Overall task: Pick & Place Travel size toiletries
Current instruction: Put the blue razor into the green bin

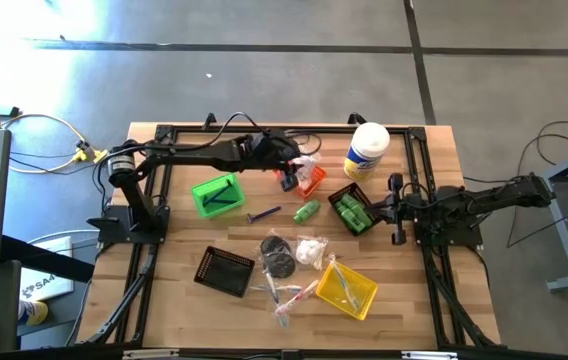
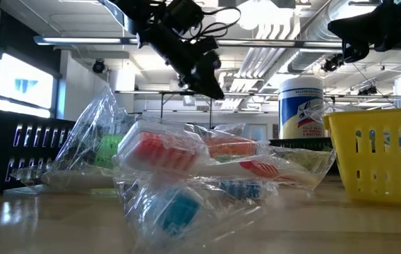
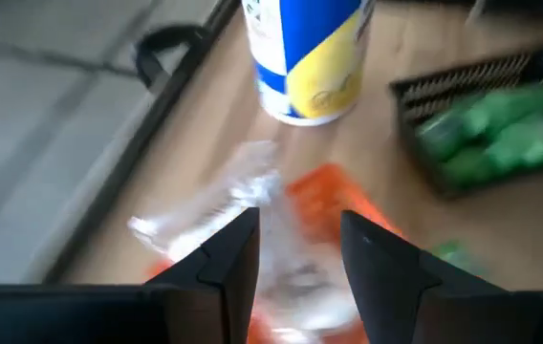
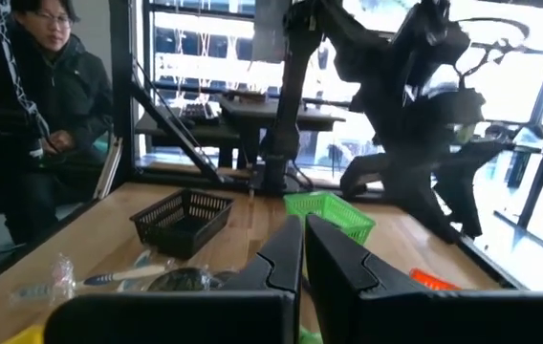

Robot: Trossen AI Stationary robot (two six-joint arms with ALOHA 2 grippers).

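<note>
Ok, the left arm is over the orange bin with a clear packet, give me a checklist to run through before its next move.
1. Left gripper position: over the orange bin, near the white-lidded canister. Ok.
2. Grip: a clear crinkly packet lies between the fingers, but the blur hides whether they pinch it. Cannot tell.
3. Packet clear of the bin rim: part of it spreads over the table beside the bin. Not ok.
4. Canister clearance: it stands upright close ahead of the fingers. Cannot tell if a swing would miss it.
5. Right gripper: fingers closed, parked at the table's right side beside the black bin of green bottles, away from the left arm. Ok.
</note>
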